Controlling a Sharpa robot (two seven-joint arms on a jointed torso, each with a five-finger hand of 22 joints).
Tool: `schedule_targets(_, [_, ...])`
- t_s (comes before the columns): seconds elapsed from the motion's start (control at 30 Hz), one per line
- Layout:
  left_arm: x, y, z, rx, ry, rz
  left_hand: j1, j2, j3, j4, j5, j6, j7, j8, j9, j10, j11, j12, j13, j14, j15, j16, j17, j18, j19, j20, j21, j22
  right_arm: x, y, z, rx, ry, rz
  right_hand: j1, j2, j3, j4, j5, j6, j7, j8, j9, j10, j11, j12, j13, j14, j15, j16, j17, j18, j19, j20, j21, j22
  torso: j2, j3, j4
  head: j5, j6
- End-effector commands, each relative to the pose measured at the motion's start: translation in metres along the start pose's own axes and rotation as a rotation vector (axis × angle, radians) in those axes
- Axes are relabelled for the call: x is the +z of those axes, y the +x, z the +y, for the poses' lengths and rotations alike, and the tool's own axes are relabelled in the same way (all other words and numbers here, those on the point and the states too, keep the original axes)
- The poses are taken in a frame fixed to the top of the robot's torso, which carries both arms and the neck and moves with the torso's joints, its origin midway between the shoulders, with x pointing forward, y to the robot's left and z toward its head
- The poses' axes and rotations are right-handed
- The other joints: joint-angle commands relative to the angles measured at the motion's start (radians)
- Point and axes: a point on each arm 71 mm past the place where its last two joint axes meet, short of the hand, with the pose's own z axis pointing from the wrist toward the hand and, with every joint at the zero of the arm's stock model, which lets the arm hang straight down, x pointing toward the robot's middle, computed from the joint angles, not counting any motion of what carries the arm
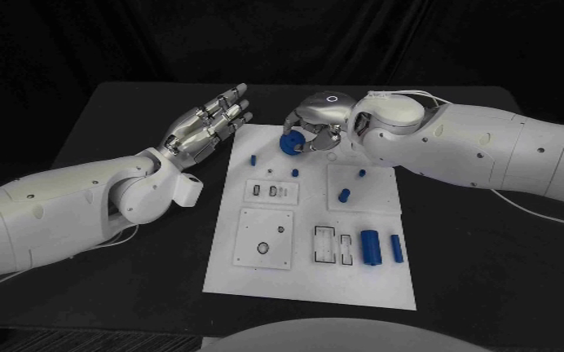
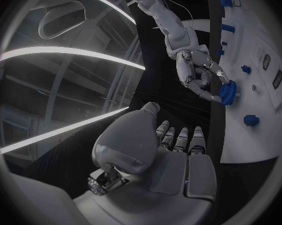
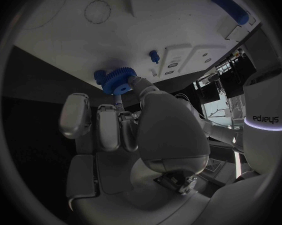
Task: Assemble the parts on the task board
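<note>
Left hand open, right hand gripping blue gear — seemingly tilted on task board

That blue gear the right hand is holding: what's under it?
Under the blue gear lies the far end of the white task board, the right hand gripping it with its fingers. Whether a peg sits beneath is covered by the gear itself.

My left robot hand hovers flat, fingers straight and close together, holding nothing, its white arm coming in low from my left; my right robot hand is bent down at the wrist, fingers curled, pinching a blue gear at its fingertips; my right arm reaches across from my right.
</note>
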Motion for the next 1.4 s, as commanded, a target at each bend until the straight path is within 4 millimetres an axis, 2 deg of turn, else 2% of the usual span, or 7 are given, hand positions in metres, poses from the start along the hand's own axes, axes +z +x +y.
schedule_targets(0.03, [0.0009,0.0018,-0.0057,-0.011,0.084,0.013,-0.008,0.004,0.005,0.000,0.000,0.002,0.008,0.005,0.001,0.001,0.009,-0.007,-0.001,0.001,0.008,-0.004,-0.001,-0.006,0.001,0.009,-0.003,-0.002,0.0007,0.0027,0.0018,0.006,-0.011,0.019,-0.011,-0.003,0.013,0.001,-0.008,-0.019,0.002,-0.023,0.007,0.048,0.008,-0.008,0.214,0.036,0.004,-0.006,0.012,0.001,-0.010,0.001,-0.010,-0.003,0.000,0.0006,0.0010,-0.001,-0.001])
schedule_targets(0.73, [0.0016,0.0024,-0.0049,-0.013,0.079,0.016,-0.009,0.004,0.012,-0.003,0.000,0.002,0.012,0.005,0.001,0.001,0.013,-0.007,-0.001,0.001,0.009,-0.004,-0.001,-0.007,0.001,0.009,-0.003,-0.002,0.0015,0.0054,0.0074,0.013,-0.028,0.034,-0.024,-0.006,0.019,0.009,-0.027,-0.032,-0.001,-0.050,-0.007,0.036,0.007,-0.019,0.204,0.030,0.004,-0.019,0.001,0.004,-0.018,0.002,-0.027,-0.010,-0.001,-0.0001,-0.0020,0.000,-0.004])
schedule_targets(0.87, [0.0016,0.0025,-0.0049,-0.013,0.078,0.016,-0.008,0.004,0.016,-0.005,0.001,0.002,0.013,0.005,0.001,0.001,0.014,-0.007,-0.001,0.001,0.010,-0.004,-0.001,-0.008,0.001,0.008,-0.003,-0.002,0.0013,0.0062,0.0057,0.014,-0.016,0.044,-0.023,-0.008,0.020,0.004,-0.092,-0.132,-0.007,-0.134,-0.052,0.025,0.003,-0.029,0.195,0.028,0.001,-0.024,-0.001,0.006,-0.021,0.000,-0.040,-0.011,-0.001,0.0000,-0.0024,0.001,-0.005])
schedule_targets(0.9, [0.0016,0.0025,-0.0049,-0.014,0.078,0.016,-0.008,0.004,0.016,-0.005,0.001,0.002,0.013,0.005,0.001,0.001,0.014,-0.007,-0.001,0.001,0.010,-0.004,-0.001,-0.008,0.001,0.008,-0.003,-0.002,0.0012,0.0063,0.0053,0.014,-0.014,0.045,-0.021,-0.007,0.018,0.002,-0.099,-0.259,-0.011,-0.178,-0.104,0.025,0.000,-0.030,0.195,0.027,-0.001,-0.026,-0.002,0.006,-0.021,-0.002,-0.043,-0.011,-0.001,0.0000,-0.0025,0.001,-0.005])
schedule_targets(0.93, [0.0016,0.0025,-0.0048,-0.014,0.078,0.016,-0.008,0.004,0.016,-0.005,0.001,0.002,0.013,0.005,0.001,0.001,0.014,-0.007,-0.001,0.001,0.010,-0.004,-0.001,-0.008,0.001,0.008,-0.003,-0.002,0.0010,0.0064,0.0049,0.013,-0.012,0.046,-0.021,-0.006,0.016,0.001,-0.104,-0.319,-0.019,-0.200,-0.132,0.024,-0.005,-0.031,0.194,0.027,-0.004,-0.028,-0.002,0.007,-0.021,-0.004,-0.045,-0.011,-0.001,0.0001,-0.0024,0.001,-0.005])
schedule_targets(1.0, [0.0015,0.0024,-0.0048,-0.013,0.077,0.016,-0.008,0.003,0.018,-0.007,0.002,0.002,0.013,0.005,0.001,0.001,0.015,-0.007,-0.001,0.001,0.010,-0.004,-0.001,-0.008,0.001,0.008,-0.003,-0.002,0.0009,0.0065,0.0043,0.013,-0.007,0.047,-0.020,-0.006,0.014,0.000,-0.106,-0.349,-0.021,-0.209,-0.146,0.022,-0.007,-0.033,0.193,0.027,-0.006,-0.030,-0.004,0.007,-0.021,-0.006,-0.048,-0.011,-0.001,-0.0001,-0.0025,0.001,-0.006])
schedule_targets(1.4, [0.0012,0.0020,-0.0047,-0.013,0.075,0.015,-0.007,0.002,0.031,-0.015,0.002,0.002,0.015,0.005,0.001,0.001,0.016,-0.007,-0.001,0.001,0.011,-0.004,-0.001,-0.010,0.001,0.008,-0.003,-0.002,-0.0002,0.0069,0.0027,0.014,0.006,0.051,-0.008,0.001,0.021,-0.008,-0.095,-0.295,-0.019,-0.202,-0.139,0.011,-0.007,-0.044,0.184,0.022,-0.007,-0.043,-0.016,0.010,-0.027,-0.008,-0.065,-0.019,0.000,-0.0005,-0.0021,-0.001,-0.006])
